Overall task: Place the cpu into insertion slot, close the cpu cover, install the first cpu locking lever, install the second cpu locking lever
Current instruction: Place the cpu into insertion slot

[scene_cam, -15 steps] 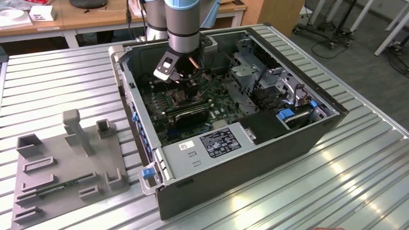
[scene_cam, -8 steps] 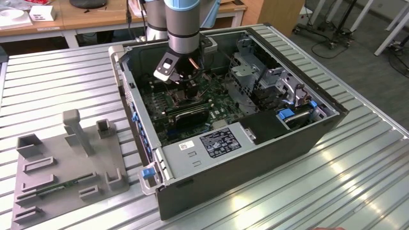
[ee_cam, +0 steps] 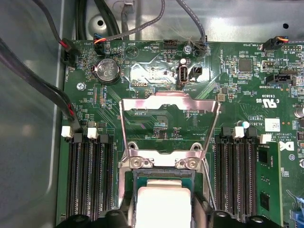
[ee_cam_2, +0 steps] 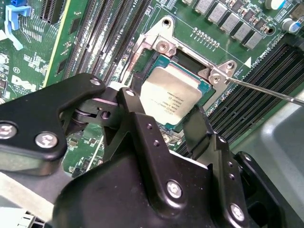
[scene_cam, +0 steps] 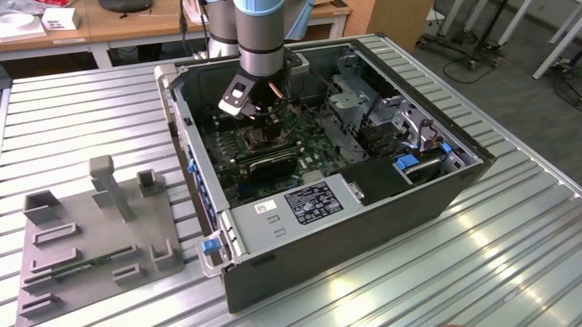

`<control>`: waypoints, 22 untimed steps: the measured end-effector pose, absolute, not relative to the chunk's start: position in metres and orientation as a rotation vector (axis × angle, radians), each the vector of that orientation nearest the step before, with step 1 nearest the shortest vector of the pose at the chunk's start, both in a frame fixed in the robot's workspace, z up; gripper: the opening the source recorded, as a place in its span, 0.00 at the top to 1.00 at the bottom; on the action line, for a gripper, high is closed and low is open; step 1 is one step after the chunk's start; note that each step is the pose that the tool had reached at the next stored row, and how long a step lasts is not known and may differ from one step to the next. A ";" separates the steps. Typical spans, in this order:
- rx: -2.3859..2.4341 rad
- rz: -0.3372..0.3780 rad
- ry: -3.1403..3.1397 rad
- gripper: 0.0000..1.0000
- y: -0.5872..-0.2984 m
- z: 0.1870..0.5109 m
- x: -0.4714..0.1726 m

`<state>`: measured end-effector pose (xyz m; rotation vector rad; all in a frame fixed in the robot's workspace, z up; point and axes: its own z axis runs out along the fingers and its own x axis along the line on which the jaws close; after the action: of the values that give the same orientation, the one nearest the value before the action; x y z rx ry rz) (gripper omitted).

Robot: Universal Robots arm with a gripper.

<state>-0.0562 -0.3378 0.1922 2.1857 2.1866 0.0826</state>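
Both wrist views look down on the cpu point(ee_cam_2: 170, 95) point(ee_cam: 164, 202), a pale metal square lying level over the insertion slot point(ee_cam_2: 156, 64), whose dark rim shows around it. My gripper point(ee_cam_2: 164, 108) point(ee_cam: 164, 211) straddles the chip with a black finger against each of two opposite edges. The cpu cover point(ee_cam: 124, 133) stands swung up behind the slot, with the board visible through its window. A thin wire locking lever point(ee_cam_2: 270, 92) point(ee_cam: 207, 187) sticks out beside the slot, unlatched. In the exterior view the gripper point(scene_cam: 264, 117) is deep inside the open computer case point(scene_cam: 364, 204).
Rows of memory slots point(ee_cam: 90, 180) point(ee_cam: 237, 175) flank the socket. Cables point(ee_cam: 42, 90) run along the case wall. A drive cage point(scene_cam: 364, 102) and power supply point(scene_cam: 309, 204) stand clear of the arm. A grey fixture plate point(scene_cam: 91, 231) lies on the slatted table at the exterior view's left.
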 end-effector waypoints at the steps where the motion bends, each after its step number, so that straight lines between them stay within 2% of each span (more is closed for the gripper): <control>1: 2.186 0.082 2.187 0.40 -0.338 0.192 -0.056; 2: 2.186 0.082 2.187 0.46 -0.338 0.192 -0.056; 22: 2.185 0.083 2.188 0.46 -0.338 0.197 -0.053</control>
<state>-0.0526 -0.3378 0.1971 2.1847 2.1877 0.0828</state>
